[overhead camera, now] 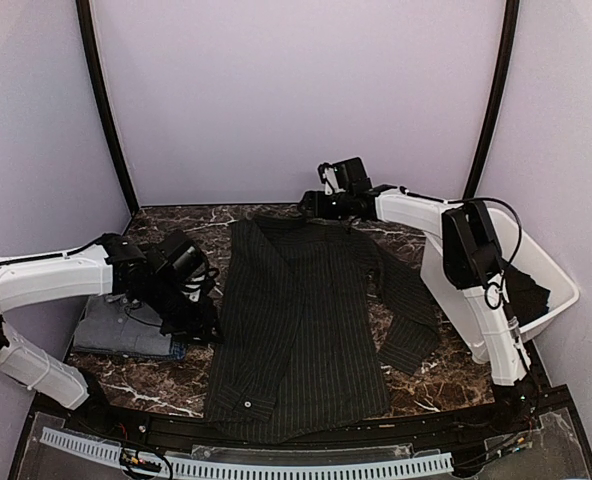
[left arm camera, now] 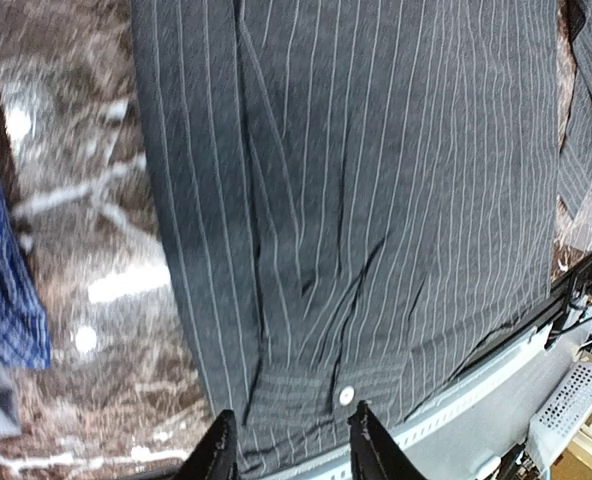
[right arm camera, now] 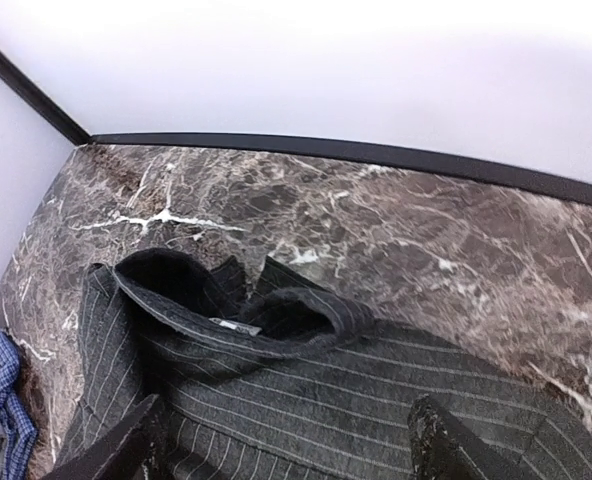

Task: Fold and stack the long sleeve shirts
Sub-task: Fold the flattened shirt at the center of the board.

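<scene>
Covering brown marble table (overhead camera: 166, 383) — pinstripe shirt (overhead camera: 296, 330); left pincer (left arm camera: 291, 412) part open, right pincer (right arm camera: 288, 405) wide; lilac walls (overhead camera: 296, 90).

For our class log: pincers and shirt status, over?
Left pincer open by pinstriped shirt edge. Right pincer open over collar. Shirt flat, one sleeve splayed. Nothing blocking.

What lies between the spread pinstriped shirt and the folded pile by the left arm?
Bare marble table, clearest in the left wrist view, between the pinstriped shirt and the pile's blue shirt. In the top view, the left arm hangs over that strip.
</scene>
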### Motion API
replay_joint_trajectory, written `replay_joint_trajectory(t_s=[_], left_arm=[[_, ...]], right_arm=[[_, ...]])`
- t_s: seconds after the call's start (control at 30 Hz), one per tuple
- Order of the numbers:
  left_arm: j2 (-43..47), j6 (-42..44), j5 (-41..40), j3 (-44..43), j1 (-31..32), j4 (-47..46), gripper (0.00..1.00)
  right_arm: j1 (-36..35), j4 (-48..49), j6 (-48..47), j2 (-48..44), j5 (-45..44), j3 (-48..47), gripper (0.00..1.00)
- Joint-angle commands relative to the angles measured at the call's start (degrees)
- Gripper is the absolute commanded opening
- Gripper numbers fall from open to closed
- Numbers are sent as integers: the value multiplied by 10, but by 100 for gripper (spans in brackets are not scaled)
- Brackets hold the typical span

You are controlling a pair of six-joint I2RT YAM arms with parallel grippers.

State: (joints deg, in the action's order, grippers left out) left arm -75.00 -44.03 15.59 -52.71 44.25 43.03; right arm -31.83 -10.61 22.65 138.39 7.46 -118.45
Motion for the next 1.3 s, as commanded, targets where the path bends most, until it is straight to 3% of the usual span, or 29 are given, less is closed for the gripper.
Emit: replay_joint_trajectory(t_s=[0.0, 0.13, 0.3, 0.53, 0.9, 1.1, 1.27], left_arm=[[-35, 50, 12, -33, -22, -69, 37], [-83, 64, 27, -62, -34, -126, 37], [-165, 65, 37, -86, -36, -199, 36], [-242, 57, 72, -101, -36, -248, 34], [-252, 54, 71, -107, -36, -251, 33], [-246, 58, 70, -103, -36, -243, 33], [-251, 65, 82, -96, -36, -246, 33]], right_arm=[[-7, 6, -34, 48, 58, -57, 83], [-3, 10, -12, 68, 83, -75, 83], [-3, 74, 23, 47, 102, -5, 82], [4, 94, 93, 63, 120, 17, 85], [52, 120, 182, -9, 63, 205, 88], [72, 126, 193, -92, 24, 338, 88], [65, 108, 165, -156, -3, 388, 88]])
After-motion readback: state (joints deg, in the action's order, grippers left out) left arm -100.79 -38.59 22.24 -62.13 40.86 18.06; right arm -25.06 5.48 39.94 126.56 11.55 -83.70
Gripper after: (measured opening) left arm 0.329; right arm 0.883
